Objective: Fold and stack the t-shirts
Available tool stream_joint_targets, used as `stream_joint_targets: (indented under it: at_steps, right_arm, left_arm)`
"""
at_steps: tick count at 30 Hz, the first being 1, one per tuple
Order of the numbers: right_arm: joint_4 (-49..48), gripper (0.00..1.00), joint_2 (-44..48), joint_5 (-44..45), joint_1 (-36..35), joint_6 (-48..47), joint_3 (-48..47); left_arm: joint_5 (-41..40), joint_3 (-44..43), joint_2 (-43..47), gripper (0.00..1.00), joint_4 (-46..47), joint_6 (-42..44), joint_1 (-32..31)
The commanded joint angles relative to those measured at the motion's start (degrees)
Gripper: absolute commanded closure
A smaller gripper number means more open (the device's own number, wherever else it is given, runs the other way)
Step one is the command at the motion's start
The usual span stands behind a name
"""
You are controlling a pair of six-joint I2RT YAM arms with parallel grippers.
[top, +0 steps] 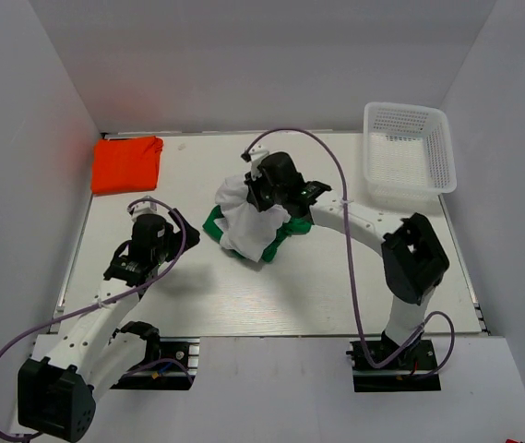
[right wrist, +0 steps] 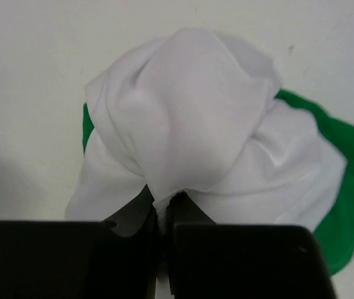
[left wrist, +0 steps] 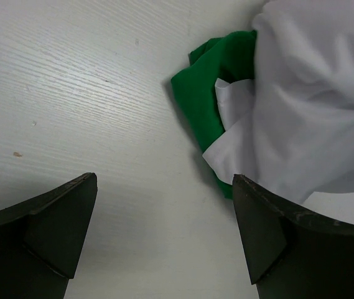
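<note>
One bunched white t-shirt (top: 244,221) is pinched by the right gripper (right wrist: 163,215), seemingly lifted over the green t-shirt (left wrist: 198,93); left gripper (left wrist: 164,180) spread wide.

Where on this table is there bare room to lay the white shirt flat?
Bare: the table between the white shirt and its near edge, and the far stretch between the orange shirt and the basket. Crowded: the middle, where the right hand pinches that shirt over the green shirt, the open left hand beside them.

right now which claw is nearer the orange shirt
left. the left claw hangs open just near-side of the orange shirt; the right claw is farther right, shut on the white cloth
</note>
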State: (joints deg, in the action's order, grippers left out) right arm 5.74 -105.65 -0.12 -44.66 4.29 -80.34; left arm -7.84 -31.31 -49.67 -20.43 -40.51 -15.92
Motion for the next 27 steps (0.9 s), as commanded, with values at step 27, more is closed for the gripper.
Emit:
stream_joint_targets:
  at_steps: [27]
  right_arm:
    - [4.6, 1.00, 5.2, 16.4, 39.5, -2.1, -33.8]
  left_arm:
    - [3.4, 0.0, -3.1, 0.00, 2.0, 1.9, -0.2]
